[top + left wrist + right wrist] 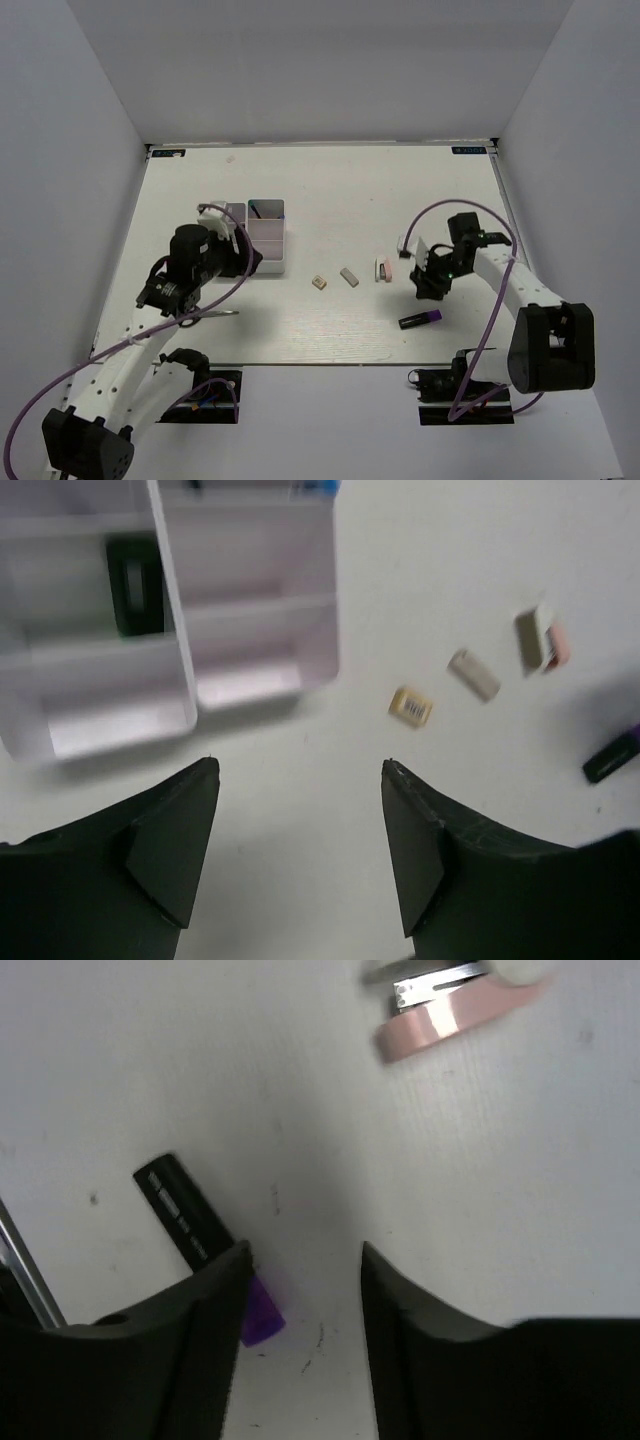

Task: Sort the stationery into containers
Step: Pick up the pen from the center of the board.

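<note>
Progress is partial: the bins hold a dark item and a blue pen; beige eraser, grey eraser, pink stapler and purple marker lie loose on the table. Left hand, spread and empty, hangs near the bins; right hand, part-spread and empty, hovers by the marker.

Left arm, right arm: white tubular links, bulky black joint housings. Purple cable looping loose along each arm. Black base plate under each, coloured wiring on it. Left gripper, right gripper: matte black wedge-shaped fingers, tapering to narrow tips, flat inner faces.
</note>
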Robot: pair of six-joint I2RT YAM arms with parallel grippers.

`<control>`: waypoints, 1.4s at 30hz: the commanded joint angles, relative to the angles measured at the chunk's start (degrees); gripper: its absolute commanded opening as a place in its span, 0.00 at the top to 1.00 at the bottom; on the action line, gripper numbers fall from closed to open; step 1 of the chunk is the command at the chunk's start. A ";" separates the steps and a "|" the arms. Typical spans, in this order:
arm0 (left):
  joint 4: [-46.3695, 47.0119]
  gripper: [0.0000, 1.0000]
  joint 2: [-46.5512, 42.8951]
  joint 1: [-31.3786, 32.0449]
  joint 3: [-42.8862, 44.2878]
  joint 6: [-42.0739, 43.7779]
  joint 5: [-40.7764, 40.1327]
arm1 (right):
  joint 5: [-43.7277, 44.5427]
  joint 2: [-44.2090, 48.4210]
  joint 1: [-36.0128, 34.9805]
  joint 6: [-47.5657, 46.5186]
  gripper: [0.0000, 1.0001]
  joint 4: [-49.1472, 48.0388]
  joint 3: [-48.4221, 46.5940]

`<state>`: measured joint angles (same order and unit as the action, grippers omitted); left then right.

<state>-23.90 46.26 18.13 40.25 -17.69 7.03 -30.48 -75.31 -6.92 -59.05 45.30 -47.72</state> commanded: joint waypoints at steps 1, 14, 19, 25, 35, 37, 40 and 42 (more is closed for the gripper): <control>-13.10 0.23 -3.44 0.24 -3.50 0.46 2.66 | 0.86 3.59 -0.90 -25.11 0.45 4.18 6.14; -14.51 0.17 -8.99 0.41 -7.03 0.38 -0.26 | -0.72 2.10 -5.30 -31.92 0.32 2.43 11.07; -14.86 0.17 -9.96 0.41 -7.20 0.38 -0.70 | 1.65 2.45 -8.89 -29.91 0.32 1.46 13.00; -14.42 0.17 -11.72 0.41 -7.38 0.11 -2.10 | 8.76 2.54 -13.55 -25.08 0.36 -2.75 15.29; -15.21 0.17 -15.23 0.41 -7.47 0.38 -5.61 | 22.73 -3.70 -21.03 -22.25 0.72 -1.62 16.79; -15.39 0.16 -16.72 0.41 -7.73 0.38 -6.32 | 24.58 -4.76 -22.43 -21.38 0.80 -1.79 17.05; -15.74 0.16 -18.48 0.41 -8.08 0.38 -6.76 | 26.43 -5.28 -24.19 -20.15 0.92 -1.71 16.96; -15.91 0.16 -19.54 0.24 -8.43 0.12 -8.24 | 26.00 -5.29 -24.98 -18.39 1.00 0.82 15.04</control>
<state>-39.07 28.03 18.24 32.32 -17.47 1.23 -13.21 -75.77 -31.24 -79.20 45.04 -36.56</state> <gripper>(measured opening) 0.842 0.332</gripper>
